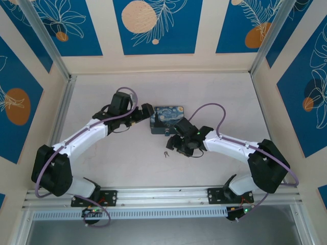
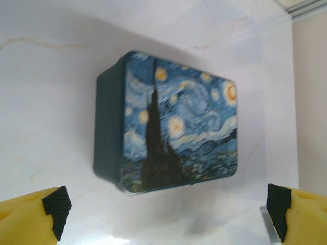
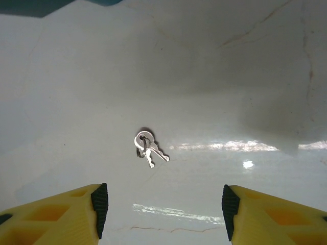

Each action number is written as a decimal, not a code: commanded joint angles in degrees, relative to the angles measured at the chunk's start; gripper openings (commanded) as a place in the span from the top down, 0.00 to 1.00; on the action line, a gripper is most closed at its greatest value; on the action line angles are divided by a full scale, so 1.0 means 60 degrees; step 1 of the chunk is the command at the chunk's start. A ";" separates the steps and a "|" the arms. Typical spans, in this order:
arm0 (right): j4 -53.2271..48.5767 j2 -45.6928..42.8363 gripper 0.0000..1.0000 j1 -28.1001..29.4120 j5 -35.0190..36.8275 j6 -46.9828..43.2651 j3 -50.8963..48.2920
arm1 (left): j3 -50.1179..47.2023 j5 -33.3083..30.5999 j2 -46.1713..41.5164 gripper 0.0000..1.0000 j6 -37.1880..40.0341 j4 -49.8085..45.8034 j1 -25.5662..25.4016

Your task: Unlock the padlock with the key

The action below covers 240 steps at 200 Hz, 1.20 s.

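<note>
Keys [image 1: 166,153] are seen from above as one small silvery bunch just ahead of the right gripper [image 1: 175,144]. One painted tin [image 1: 168,120] lies by the left gripper [image 1: 146,113].

At the left wrist, the tin [image 2: 168,122] is framed beyond widely parted fingers [image 2: 56,204].

At the right wrist, two thin keys [image 3: 148,148] on one ring are found ahead of spread fingers [image 3: 99,204], untouched.
</note>
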 commanded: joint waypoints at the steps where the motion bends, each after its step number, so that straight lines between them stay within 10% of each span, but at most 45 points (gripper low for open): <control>1: 0.0269 0.0537 0.37 0.0014 -0.0416 -0.1509 0.0311 | -0.0490 0.0140 -0.0350 0.00 -0.0110 -0.0388 -0.0101; 95: -0.0880 0.3256 0.47 0.0641 -0.0178 -0.3585 0.2631 | -0.0611 -0.0573 -0.0979 0.00 -0.0190 -0.0883 -0.0077; 240: -0.0740 0.3100 0.70 0.0938 0.0358 -0.3221 0.1615 | -0.0758 -0.0357 -0.0882 0.00 -0.0179 -0.0743 -0.0084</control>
